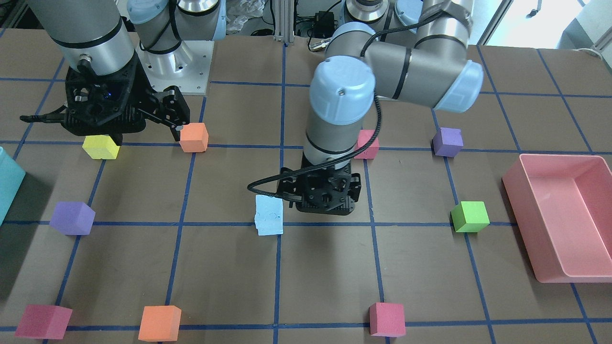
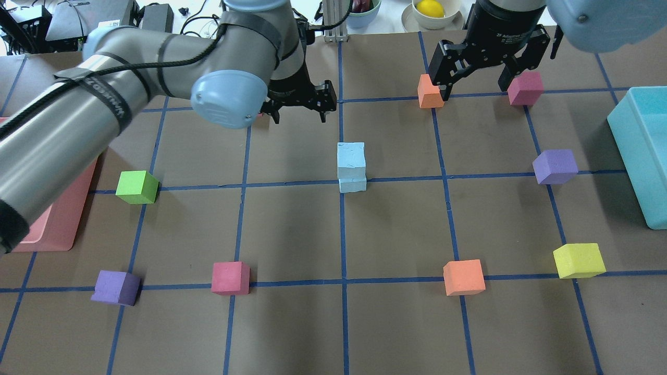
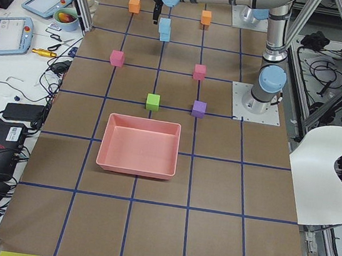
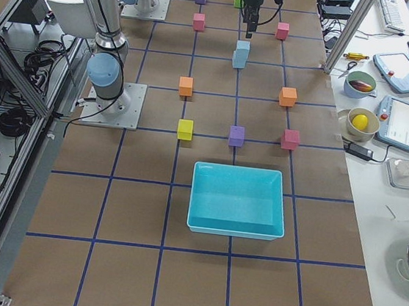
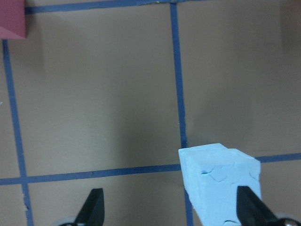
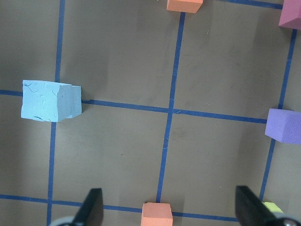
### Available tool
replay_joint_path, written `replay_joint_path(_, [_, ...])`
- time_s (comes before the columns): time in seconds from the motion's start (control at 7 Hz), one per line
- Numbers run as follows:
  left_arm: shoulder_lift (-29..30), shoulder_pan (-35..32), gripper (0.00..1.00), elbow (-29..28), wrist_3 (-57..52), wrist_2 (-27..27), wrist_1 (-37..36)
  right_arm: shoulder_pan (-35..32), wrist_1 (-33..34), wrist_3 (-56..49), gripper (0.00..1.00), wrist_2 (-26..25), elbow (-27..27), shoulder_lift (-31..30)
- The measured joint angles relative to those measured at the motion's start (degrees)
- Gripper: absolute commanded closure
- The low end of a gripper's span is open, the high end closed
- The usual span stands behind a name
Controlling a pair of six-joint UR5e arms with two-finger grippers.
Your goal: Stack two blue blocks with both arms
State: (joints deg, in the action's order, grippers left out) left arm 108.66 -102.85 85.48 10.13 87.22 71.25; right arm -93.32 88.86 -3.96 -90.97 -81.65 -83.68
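Observation:
The two pale blue blocks stand stacked at the table's middle, the top block [image 2: 351,155] on the bottom block [image 2: 352,184]; the stack also shows in the front view [image 1: 268,215]. My left gripper [image 2: 298,112] is open and empty, raised above the table just to the stack's side. In the left wrist view the top block [image 5: 220,181] sits near one fingertip [image 5: 249,207]. My right gripper [image 2: 475,88] is open and empty, far from the stack, hovering between an orange cube [image 2: 430,91] and a pink cube [image 2: 525,88]. The right wrist view shows the stack [image 6: 49,100] off to the left.
A teal bin [image 2: 643,156] stands at the right edge, a pink bin [image 1: 559,224] on the robot's left side. Coloured cubes are scattered around: green [image 2: 137,187], purple [image 2: 555,166], yellow [image 2: 578,260], orange [image 2: 464,277], pink [image 2: 230,277], purple [image 2: 115,287].

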Motion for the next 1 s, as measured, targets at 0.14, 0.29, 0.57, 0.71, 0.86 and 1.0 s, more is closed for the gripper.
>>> replay_joint_path(0.14, [-3.4, 2.9, 0.00, 0.2, -3.7, -1.0, 4.5, 0.0, 0.0, 0.0, 0.00, 0.0, 0.0, 0.0])
replay_joint_path(0.29, [-6.8, 5.5, 0.00, 0.3, -7.2, -1.2, 8.2, 0.0, 0.0, 0.0, 0.00, 0.0, 0.0, 0.0])
replay_joint_path(0.57, [-13.5, 8.7, 0.00, 0.2, -10.7, 0.6, 13.3, 0.1, 0.0, 0.0, 0.00, 0.0, 0.0, 0.0])
replay_joint_path(0.71, [-15.7, 9.4, 0.00, 0.5, -11.3, 2.4, 15.3, 0.0, 0.0, 0.0, 0.00, 0.0, 0.0, 0.0])
replay_joint_path(0.86, [-16.7, 10.2, 0.00, 0.7, -11.6, 2.7, 16.2, 0.0, 0.0, 0.0, 0.00, 0.0, 0.0, 0.0])
replay_joint_path(1.0, [-17.2, 11.1, 0.00, 0.5, -11.5, 2.2, 16.3, 0.0, 0.0, 0.0, 0.00, 0.0, 0.0, 0.0])
